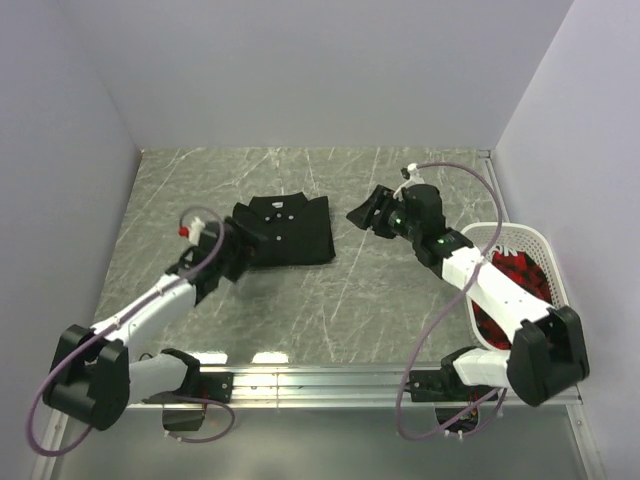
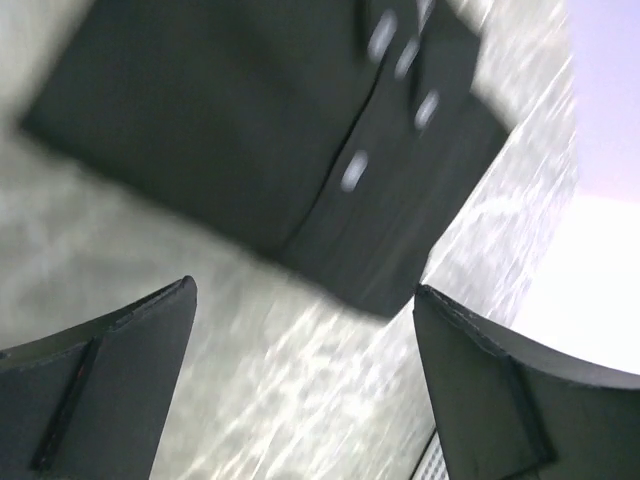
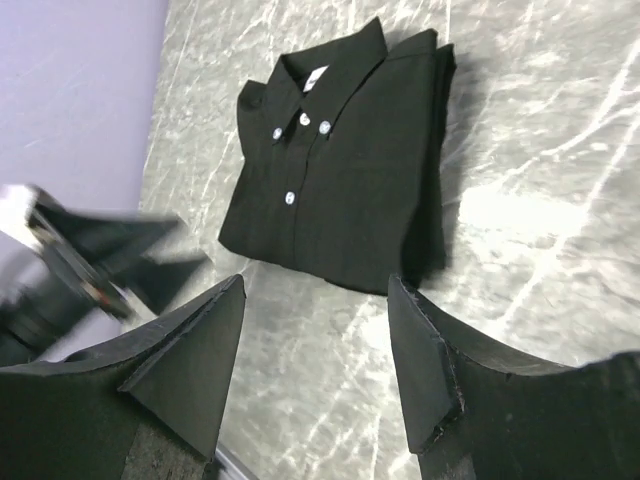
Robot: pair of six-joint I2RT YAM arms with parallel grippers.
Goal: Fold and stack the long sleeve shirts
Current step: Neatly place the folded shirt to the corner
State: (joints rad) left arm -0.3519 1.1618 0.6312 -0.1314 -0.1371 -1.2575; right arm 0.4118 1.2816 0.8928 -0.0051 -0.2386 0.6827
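Right wrist view, folded black shirt, veined stone table, left tool and right tool spread.

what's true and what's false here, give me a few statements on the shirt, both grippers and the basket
1. The black shirt lies folded on the table with its buttons facing up. True.
2. The left gripper is clamped on the shirt's sleeve. False: its fingers stand apart and hold nothing; the shirt lies beyond them.
3. The right gripper is open, with nothing between its fingers. True.
4. The white basket is empty. False: red items lie inside it.
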